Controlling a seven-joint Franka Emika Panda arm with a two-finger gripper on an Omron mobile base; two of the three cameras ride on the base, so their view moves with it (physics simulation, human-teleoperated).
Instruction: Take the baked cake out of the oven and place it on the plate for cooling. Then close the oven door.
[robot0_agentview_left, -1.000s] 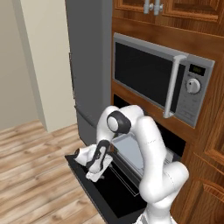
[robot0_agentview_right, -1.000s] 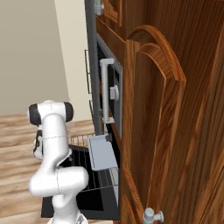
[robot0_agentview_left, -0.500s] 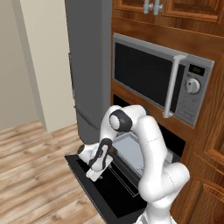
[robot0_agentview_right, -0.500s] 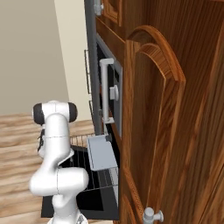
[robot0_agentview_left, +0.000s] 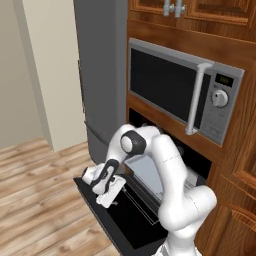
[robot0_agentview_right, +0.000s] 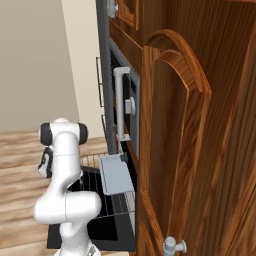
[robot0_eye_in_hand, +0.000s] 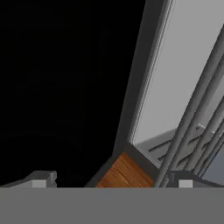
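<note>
The oven (robot0_agentview_left: 165, 150) sits below the microwave with its oven door (robot0_agentview_left: 125, 220) dropped flat, a wide black panel. My gripper (robot0_agentview_left: 102, 187) hangs low over the door's left part, ahead of the cavity. In the hand view my gripper (robot0_eye_in_hand: 113, 180) is open, its two tips far apart and nothing between them; the black oven door (robot0_eye_in_hand: 57, 87) spreads to the left and wire rack bars (robot0_eye_in_hand: 192, 113) cross the right. A flat pale grey tray (robot0_agentview_left: 146, 171) rests on the pulled-out wire rack (robot0_agentview_right: 95, 165). The baked cake and the plate are out of view.
The silver-framed microwave (robot0_agentview_left: 175, 90) hangs directly above the oven. A tall grey fridge (robot0_agentview_left: 100, 70) stands to the left. A wooden cabinet door (robot0_agentview_right: 180, 150) stands close on the right in the right base view. Wood floor (robot0_agentview_left: 40, 200) lies left of the open door.
The hand has drifted slightly left and lower over the open oven door. The jaws stay wide apart, and the tray and rack have not moved.
</note>
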